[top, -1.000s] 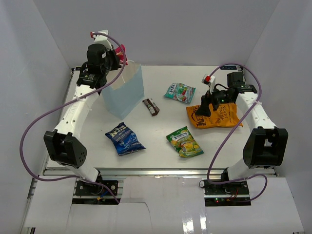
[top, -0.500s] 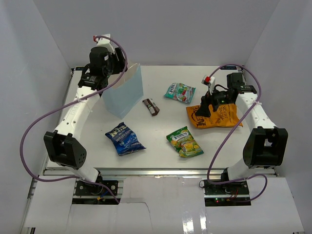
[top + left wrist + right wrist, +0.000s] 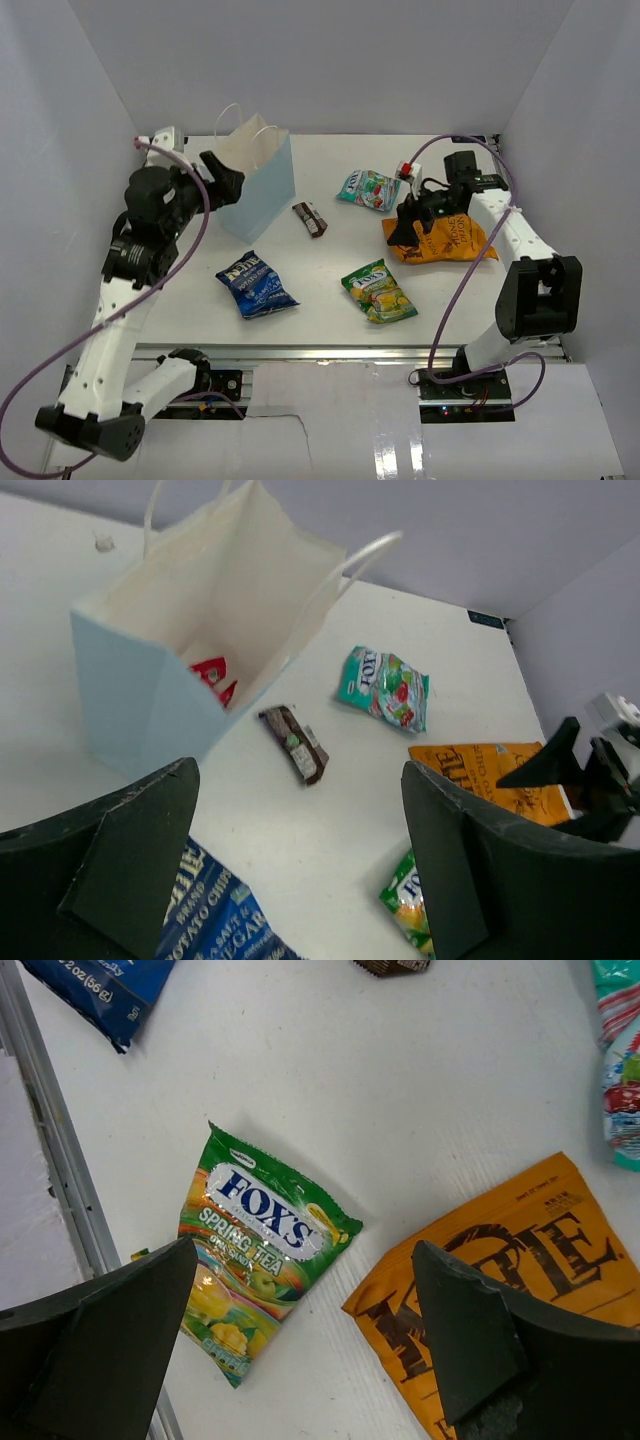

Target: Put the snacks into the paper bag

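The paper bag [image 3: 258, 190] holds a red item [image 3: 212, 676]; five snacks [image 3: 378, 290] lie on the tabletop [image 3: 330, 270], left hand [image 3: 300, 840] and right hand [image 3: 300, 1330] spread.

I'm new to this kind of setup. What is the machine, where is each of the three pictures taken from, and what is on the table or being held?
Two white robot arms are bolted at the near edge of a table, each ending in a two-finger gripper. The wide picture comes from a fixed camera above and behind them. The other two come from wrist cameras, so the dark shapes at the bottom are that arm's own fingers.

The left gripper is open beside the upright paper bag, which has something red inside. The right gripper is open over the edge of the orange crisp bag.

Also lying on the table: a blue crisp bag, a green-yellow candy bag, a small teal bag and a brown bar. Nothing is held.
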`<state>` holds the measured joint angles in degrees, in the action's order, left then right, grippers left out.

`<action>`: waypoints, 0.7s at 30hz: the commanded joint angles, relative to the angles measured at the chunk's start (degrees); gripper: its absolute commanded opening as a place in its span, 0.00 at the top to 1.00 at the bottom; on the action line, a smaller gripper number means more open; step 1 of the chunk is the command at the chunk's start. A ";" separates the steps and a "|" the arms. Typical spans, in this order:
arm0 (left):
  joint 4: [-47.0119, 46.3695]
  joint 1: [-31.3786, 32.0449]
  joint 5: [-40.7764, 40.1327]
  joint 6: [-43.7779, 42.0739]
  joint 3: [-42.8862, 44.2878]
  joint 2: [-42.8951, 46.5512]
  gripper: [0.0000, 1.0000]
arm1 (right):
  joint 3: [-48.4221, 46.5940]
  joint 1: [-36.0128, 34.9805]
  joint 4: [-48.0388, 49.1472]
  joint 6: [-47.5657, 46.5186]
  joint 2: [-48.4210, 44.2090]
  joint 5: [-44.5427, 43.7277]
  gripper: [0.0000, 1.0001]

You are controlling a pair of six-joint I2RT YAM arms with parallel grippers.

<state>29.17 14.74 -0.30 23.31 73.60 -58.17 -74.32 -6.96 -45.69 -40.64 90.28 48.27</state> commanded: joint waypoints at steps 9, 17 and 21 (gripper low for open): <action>8.71 0.11 0.21 23.79 -28.85 24.57 0.05 | -0.02 -19.92 20.19 28.74 5.07 -30.32 0.05; 9.06 0.11 4.69 30.39 -35.19 28.99 0.03 | -11.80 -23.71 29.15 41.33 20.70 -29.64 0.05; 9.94 0.11 5.22 33.11 -35.02 29.43 0.03 | -18.46 -23.98 31.01 45.73 27.22 -29.29 0.04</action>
<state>38.98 14.74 3.31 52.93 38.72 -29.28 -87.72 -30.63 -19.07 -1.02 114.78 19.81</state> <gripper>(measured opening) 0.967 0.957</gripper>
